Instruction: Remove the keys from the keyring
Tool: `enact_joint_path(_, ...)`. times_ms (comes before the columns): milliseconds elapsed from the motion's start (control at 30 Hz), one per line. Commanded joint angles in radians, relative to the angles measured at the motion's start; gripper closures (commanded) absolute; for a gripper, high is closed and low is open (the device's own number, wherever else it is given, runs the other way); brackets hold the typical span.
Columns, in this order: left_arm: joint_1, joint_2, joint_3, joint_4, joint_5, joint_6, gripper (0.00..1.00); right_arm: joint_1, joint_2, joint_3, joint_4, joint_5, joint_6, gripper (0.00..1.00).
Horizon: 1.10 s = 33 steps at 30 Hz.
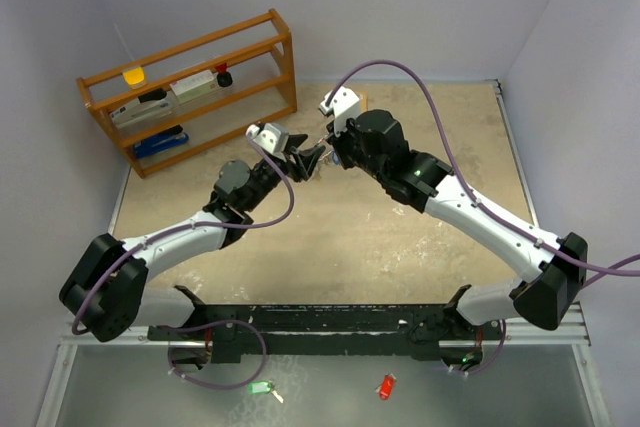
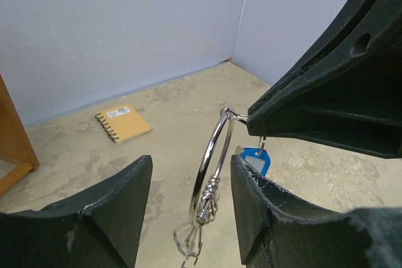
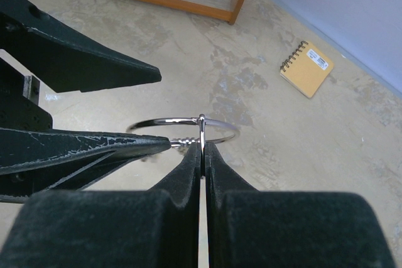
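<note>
Above the table [image 1: 350, 237], near its middle | right gripper [image 3: 202, 149] pinched tight on the keyring [image 3: 176, 119], holding it in the air | left gripper [image 2: 191, 167] spread wide, a finger on either side of the ring; one tip may touch the wire, view too tight to say | blue-tagged key [image 2: 254, 158] hangs from the ring | notebook [image 3: 306, 69] lies flat beyond.

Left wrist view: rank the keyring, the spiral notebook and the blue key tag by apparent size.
1. keyring: longest span, though it is thin and nearest the camera.
2. spiral notebook.
3. blue key tag: smallest, and partly hidden.
</note>
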Motion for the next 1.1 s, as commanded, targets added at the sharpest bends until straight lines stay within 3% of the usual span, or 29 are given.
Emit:
enact_joint_path(0, -0.005, 0.019, 0.007, 0.075, 0.014, 0.021, 0.5, 0.008, -0.038, 0.014, 0.037, -0.008, 0.016, 1.0)
enact_joint_path(400, -0.005, 0.085, 0.009, 0.156, 0.065, -0.008, 0.66, 0.016, -0.037, 0.016, 0.044, -0.04, 0.029, 1.0)
enact_joint_path(467, -0.004, 0.086, 0.005, 0.173, 0.063, -0.008, 0.77, 0.018, -0.035, 0.016, 0.044, -0.042, 0.029, 1.0)
enact_joint_path(533, -0.005, 0.085, 0.0, 0.19, 0.047, -0.008, 0.99, 0.018, -0.034, 0.014, 0.045, -0.041, 0.028, 1.0)
enact_joint_path(633, -0.003, 0.076, 0.0, 0.186, 0.044, 0.0, 1.0, 0.018, -0.033, 0.009, 0.043, -0.036, 0.028, 1.0)
enact_joint_path(733, -0.006, 0.045, 0.05, 0.041, -0.001, 0.018, 1.0, 0.017, -0.032, -0.002, 0.049, -0.019, 0.024, 1.0)
enact_joint_path(900, -0.015, -0.035, 0.099, -0.18, -0.115, 0.154, 1.0, 0.017, -0.039, -0.035, 0.085, 0.015, 0.02, 1.0)
enact_joint_path(1067, -0.022, -0.113, 0.13, -0.299, -0.207, 0.297, 1.0, 0.017, -0.068, -0.101, 0.174, 0.029, 0.024, 1.0)
